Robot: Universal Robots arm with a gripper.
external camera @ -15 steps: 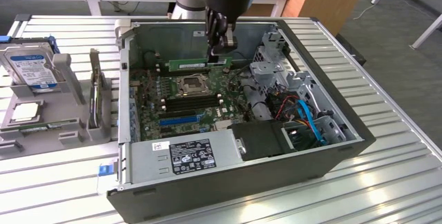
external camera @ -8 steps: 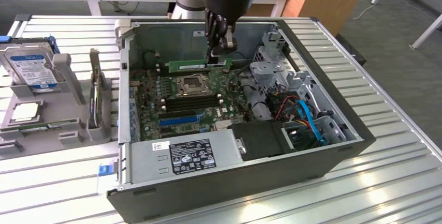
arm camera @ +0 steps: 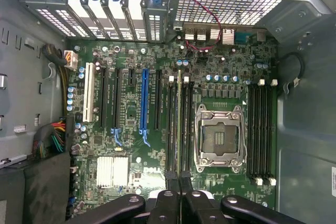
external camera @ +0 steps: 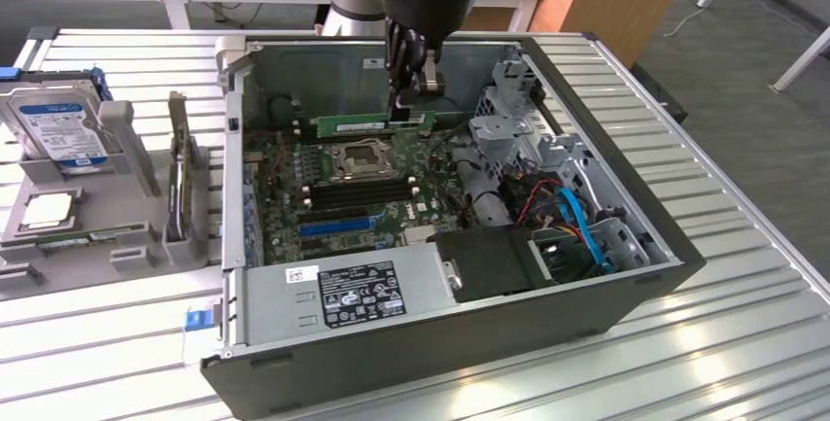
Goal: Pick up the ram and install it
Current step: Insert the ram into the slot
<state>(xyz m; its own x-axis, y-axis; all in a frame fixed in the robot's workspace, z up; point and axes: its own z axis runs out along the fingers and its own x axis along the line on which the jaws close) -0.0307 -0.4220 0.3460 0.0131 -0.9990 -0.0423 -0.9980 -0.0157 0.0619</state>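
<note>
Open tower case (external camera: 429, 363), grey sheet metal, is lying on its side on a worktop (external camera: 726, 343) of ribbed, shiny metal slats. Wooden desks and grey carpet are showing behind.

Inside, a green motherboard (external camera: 311, 188) is lying flat, crowded with small parts. A square metal-framed CPU socket (external camera: 361, 157) is sitting mid-board, with long black plastic slots (external camera: 357, 191) just beside it. A boxy grey power supply (external camera: 350, 290) with a black label is filling the lower middle of the frame.

Toward the exterior view's left, a hard drive (external camera: 58, 129) is standing in a grey holder.

The hand (external camera: 412, 100) is hanging in the upper middle of the frame, its fingers drawn narrow and pinching the ram (external camera: 373, 122). The stick is thin, green and flat. Its long axis is running across the picture, roughly level, and the grip is sitting nearer the end on the exterior view's right.

In the wrist view the hand (arm camera: 178, 184) is presenting the ram (arm camera: 179, 124) edge-on, as a thin line parallel to the black slots beside the socket (arm camera: 218, 137). Whether it is touching a slot, I cannot tell.
</note>
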